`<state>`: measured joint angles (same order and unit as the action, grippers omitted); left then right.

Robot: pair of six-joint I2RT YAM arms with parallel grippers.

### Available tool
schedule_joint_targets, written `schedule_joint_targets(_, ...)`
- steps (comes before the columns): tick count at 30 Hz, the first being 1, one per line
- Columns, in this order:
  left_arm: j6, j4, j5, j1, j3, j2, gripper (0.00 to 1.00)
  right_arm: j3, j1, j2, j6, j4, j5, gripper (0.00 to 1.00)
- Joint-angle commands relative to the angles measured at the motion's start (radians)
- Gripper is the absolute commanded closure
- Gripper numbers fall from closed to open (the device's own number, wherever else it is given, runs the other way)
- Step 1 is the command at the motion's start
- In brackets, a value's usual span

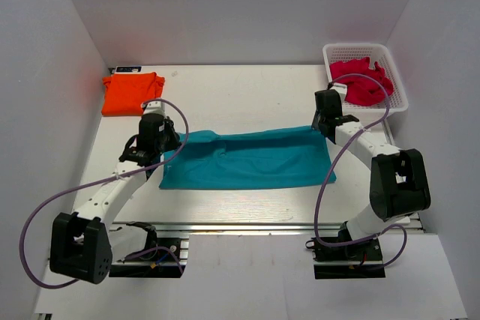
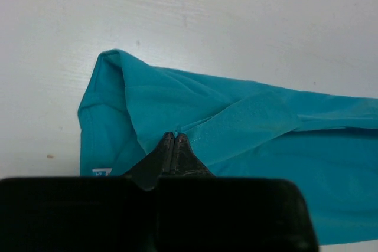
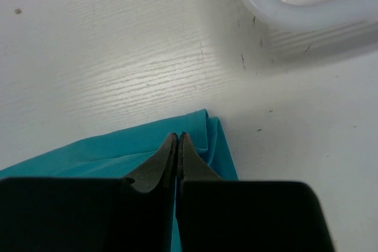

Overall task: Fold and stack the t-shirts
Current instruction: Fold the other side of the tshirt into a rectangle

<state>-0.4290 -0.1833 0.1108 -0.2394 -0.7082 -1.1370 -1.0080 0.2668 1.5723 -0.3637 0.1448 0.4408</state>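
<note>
The teal t-shirt (image 1: 247, 161) lies folded into a long band across the middle of the table. My left gripper (image 1: 171, 142) is shut on the fabric at its far left corner. In the left wrist view the closed gripper (image 2: 175, 135) pinches a fold of the teal t-shirt (image 2: 266, 146), and a small white label (image 2: 101, 172) shows at the left. My right gripper (image 1: 324, 127) is shut on the far right corner. In the right wrist view the gripper (image 3: 178, 136) pinches the teal t-shirt (image 3: 106, 151) at its hem. The orange t-shirt (image 1: 131, 94) lies folded at the far left.
A white plastic basket (image 1: 397, 80) stands at the far right with a crumpled red cloth (image 1: 360, 80) in it. Its rim (image 3: 307, 10) shows just beyond my right gripper. White walls close in the table on three sides.
</note>
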Motion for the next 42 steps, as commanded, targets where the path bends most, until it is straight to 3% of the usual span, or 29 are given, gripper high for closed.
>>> schedule_joint_targets(1,-0.022,-0.039,0.012,-0.003,0.045,0.065,1.00,0.034,-0.003,-0.041,-0.024,0.028,0.002,1.00)
schedule_joint_targets(5,-0.066,-0.027,-0.089,-0.003,0.137,0.074,1.00,0.083,-0.005,-0.061,-0.058,0.055,0.004,0.99)
schedule_joint_targets(7,-0.102,-0.027,-0.151,-0.003,0.205,0.074,1.00,0.126,-0.005,-0.067,-0.092,0.071,-0.025,0.83)
schedule_joint_targets(8,-0.115,-0.053,-0.164,-0.003,0.216,0.074,0.97,0.140,-0.003,-0.075,-0.104,0.090,-0.043,0.69)
schedule_joint_targets(10,-0.143,-0.178,-0.178,-0.003,0.204,0.074,0.81,0.227,-0.003,-0.110,-0.141,0.088,-0.057,0.59)
schedule_joint_targets(14,-0.143,-0.393,-0.143,-0.003,0.110,0.225,0.36,0.266,-0.011,-0.223,-0.198,0.215,0.020,0.10)
schedule_joint_targets(15,-0.134,-0.409,-0.143,-0.003,0.099,0.253,0.22,0.263,-0.011,-0.239,-0.196,0.223,0.027,0.10)
schedule_joint_targets(16,-0.134,-0.392,-0.143,-0.003,0.099,0.276,0.01,0.243,-0.012,-0.251,-0.193,0.234,0.047,0.10)
schedule_joint_targets(18,-0.134,-0.339,-0.171,-0.003,0.087,0.292,0.00,0.226,-0.008,-0.288,-0.179,0.225,0.036,0.10)
schedule_joint_targets(22,-0.125,-0.031,-0.275,-0.003,0.136,0.238,0.00,0.175,-0.003,-0.285,-0.092,0.151,-0.086,0.10)
schedule_joint_targets(28,-0.067,-0.078,-0.301,-0.003,0.019,0.010,0.00,0.167,-0.003,-0.310,-0.046,0.130,-0.128,0.10)
schedule_joint_targets(34,-0.030,0.111,-0.342,-0.003,0.044,-0.102,0.00,0.206,-0.003,-0.305,-0.037,0.030,-0.238,0.10)
schedule_joint_targets(42,-0.020,0.304,-0.634,-0.014,0.026,-0.335,0.00,0.190,-0.005,-0.218,-0.034,0.002,-0.349,0.10)
